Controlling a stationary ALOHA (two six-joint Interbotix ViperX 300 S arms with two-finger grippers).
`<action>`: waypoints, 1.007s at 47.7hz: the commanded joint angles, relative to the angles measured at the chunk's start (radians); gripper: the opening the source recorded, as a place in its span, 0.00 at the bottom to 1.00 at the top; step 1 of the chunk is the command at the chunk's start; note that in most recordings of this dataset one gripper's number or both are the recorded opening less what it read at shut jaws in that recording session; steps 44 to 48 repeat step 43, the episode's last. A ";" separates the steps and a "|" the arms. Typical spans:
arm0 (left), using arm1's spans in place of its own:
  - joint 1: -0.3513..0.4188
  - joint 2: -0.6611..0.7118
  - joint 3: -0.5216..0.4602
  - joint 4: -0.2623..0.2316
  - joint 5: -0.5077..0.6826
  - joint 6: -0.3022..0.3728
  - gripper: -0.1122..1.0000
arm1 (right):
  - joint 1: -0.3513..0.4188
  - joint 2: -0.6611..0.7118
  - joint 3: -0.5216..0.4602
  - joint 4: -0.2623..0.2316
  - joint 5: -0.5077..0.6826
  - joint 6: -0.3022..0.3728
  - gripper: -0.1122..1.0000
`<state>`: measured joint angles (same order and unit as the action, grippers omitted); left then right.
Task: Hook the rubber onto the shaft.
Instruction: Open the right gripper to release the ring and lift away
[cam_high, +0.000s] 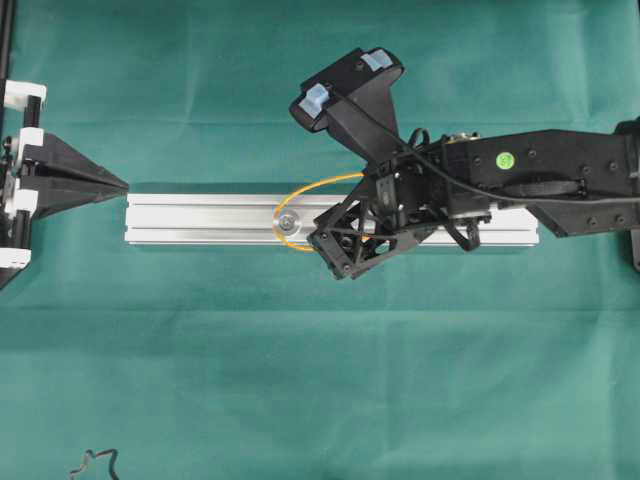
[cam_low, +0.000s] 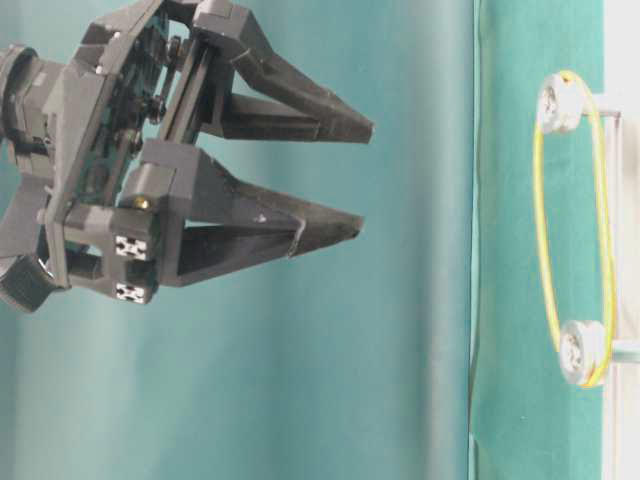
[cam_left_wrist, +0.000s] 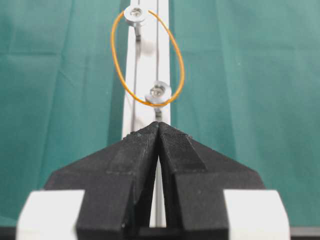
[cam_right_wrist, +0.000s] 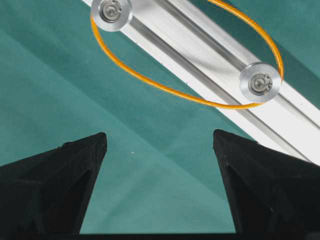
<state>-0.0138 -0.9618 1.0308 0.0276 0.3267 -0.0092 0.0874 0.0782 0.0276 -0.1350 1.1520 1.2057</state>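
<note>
Looping as a thin orange rubber (cam_right_wrist: 165, 87) around two silver shaft heads, one shaft (cam_right_wrist: 111, 11) at the upper left and the other shaft (cam_right_wrist: 260, 82) at the right of the right wrist view, both standing on the silver rail (cam_right_wrist: 200, 55) crossing that frame diagonally. Lying on the green cloth (cam_high: 300, 350), rail at mid-frame in the overhead view. Hanging above the rail, right gripper (cam_right_wrist: 160, 142) with jaws spread wide, holding nothing. Sitting at the left edge, left gripper (cam_left_wrist: 158, 131) with jaws pressed together, empty, just short of the rail's end.
</note>
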 joint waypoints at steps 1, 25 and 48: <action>-0.003 0.005 -0.031 0.002 -0.005 0.000 0.10 | 0.005 -0.032 -0.018 0.008 0.000 -0.037 0.92; -0.003 0.005 -0.031 0.002 -0.005 0.000 0.10 | 0.003 -0.032 -0.020 0.009 0.005 -0.434 0.91; -0.012 0.005 -0.031 0.002 0.008 0.000 0.10 | 0.003 -0.032 -0.018 0.006 0.009 -0.718 0.91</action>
